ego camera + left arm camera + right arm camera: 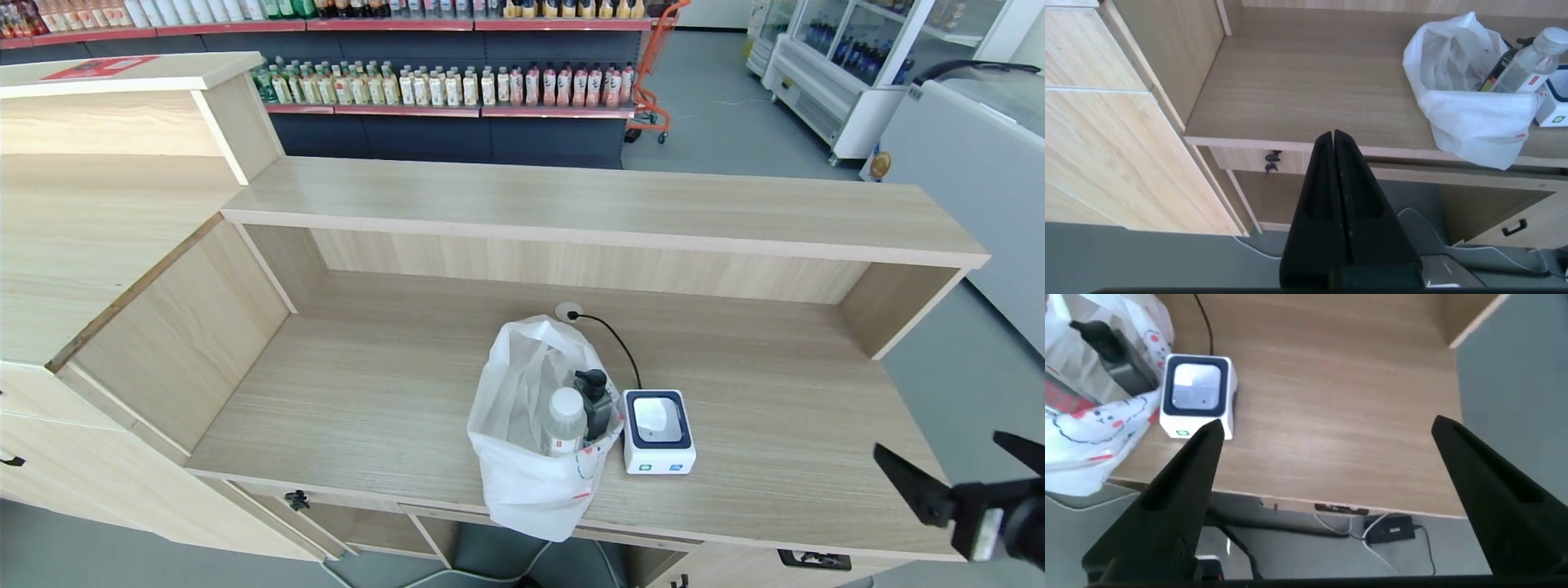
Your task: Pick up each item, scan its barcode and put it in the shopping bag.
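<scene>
A white plastic shopping bag (531, 457) stands near the counter's front edge, holding a clear bottle with a white cap (565, 420) and a dark pump bottle (594, 400). The bag (1462, 98) and clear bottle (1535, 57) also appear in the left wrist view. Right beside the bag sits the white barcode scanner (657, 429) (1198, 394), cabled to the back. My right gripper (955, 469) (1327, 449) hangs open and empty off the counter's front right corner. My left gripper (1333, 139) is shut and empty, raised in front of the counter's left part.
The wooden counter (392, 392) has a raised back shelf (571, 204) and side walls. A black cable (608, 335) runs from the scanner to a grommet. Drawers with dark handles (1270, 159) sit under the front edge. Store shelves with bottles (441, 86) stand behind.
</scene>
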